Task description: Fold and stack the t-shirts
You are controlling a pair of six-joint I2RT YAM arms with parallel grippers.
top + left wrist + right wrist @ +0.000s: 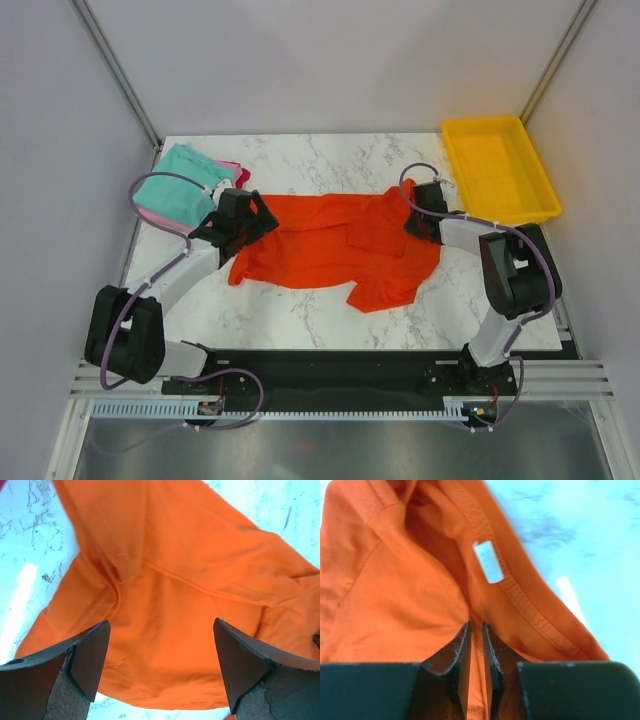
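The right gripper (476,630) starts to open over the orange-red t-shirt (310,255) just short of its collar label (488,561), probably to pull that end flat, while the left gripper (160,630) hangs wide open and empty above the opposite edge.

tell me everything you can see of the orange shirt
The orange-red t-shirt is soft plain cloth, lying crumpled and unfolded on the marble table. A white label shows inside its collar. The right gripper starts to open over a fold by the collar; the left gripper hangs open over its other end.
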